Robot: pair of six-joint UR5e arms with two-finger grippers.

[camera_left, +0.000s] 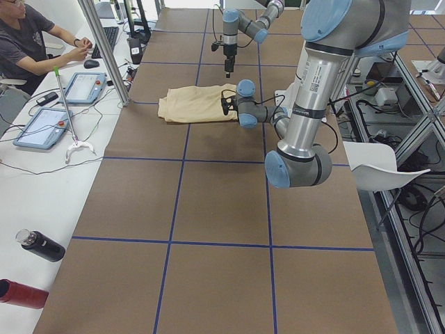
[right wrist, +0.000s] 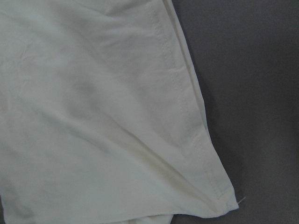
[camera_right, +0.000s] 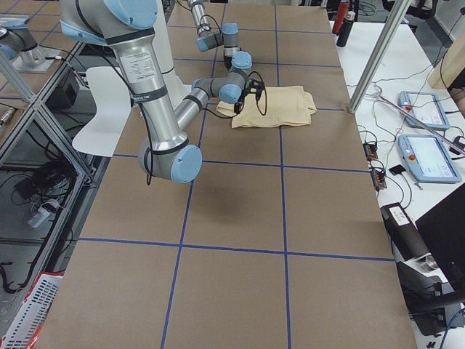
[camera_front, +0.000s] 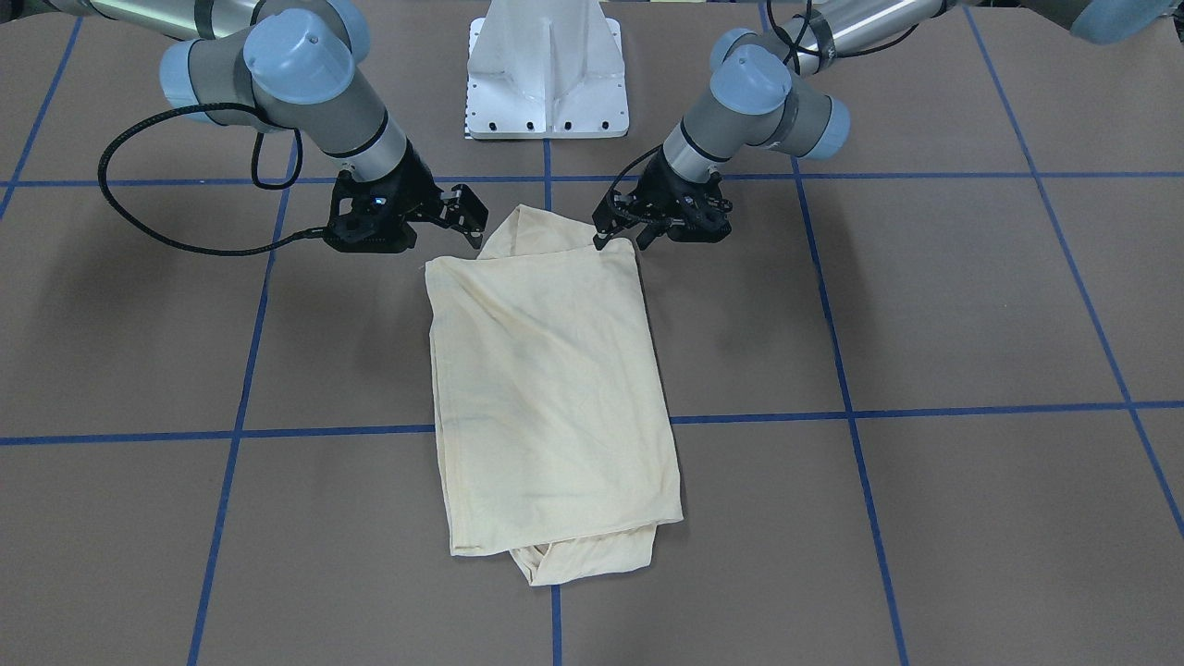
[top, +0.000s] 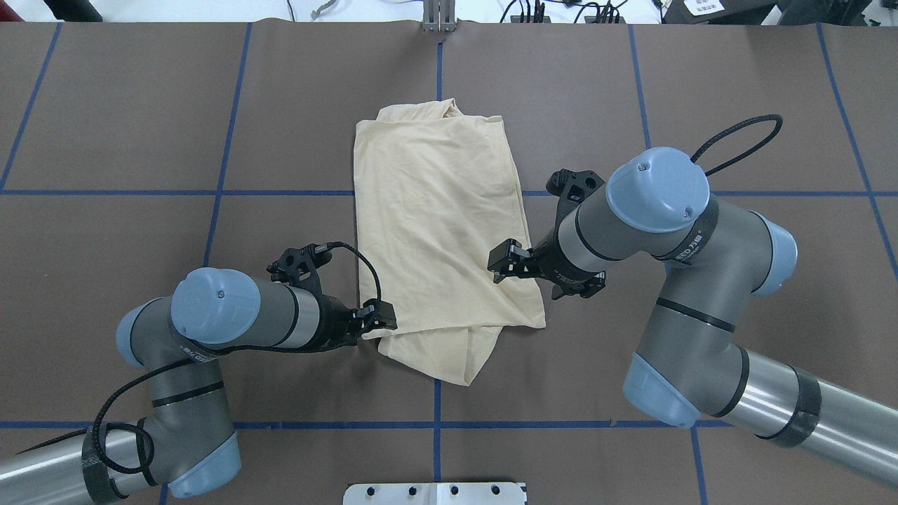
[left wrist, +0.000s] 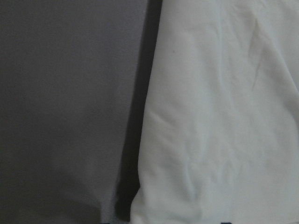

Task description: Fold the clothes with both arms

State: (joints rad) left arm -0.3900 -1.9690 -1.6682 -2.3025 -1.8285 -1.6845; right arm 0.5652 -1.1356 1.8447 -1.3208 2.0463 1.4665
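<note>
At the shirt's (camera_front: 546, 370) robot-side corners, left gripper (camera_front: 621, 240) and right gripper (camera_front: 474, 227) hang, jaws wide, empty. Placement suggests a paired pinch to fold that edge.

A brown paper-covered table (camera_front: 971, 305) bore a grid of blue tape lines (camera_front: 925, 408). On the white side bench (camera_left: 17, 202) lay a grey-framed touchscreen pendant (camera_left: 85, 87), a black bottle (camera_left: 40, 245) and a red bottle (camera_left: 21, 292); a dark-shirted person (camera_left: 28, 42) sat there.

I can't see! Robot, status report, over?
Left black hand open, right black hand open. Pale cream-yellow thin-fabric shirt folded flat, hands at its robot-side end. Nothing blocking.
</note>
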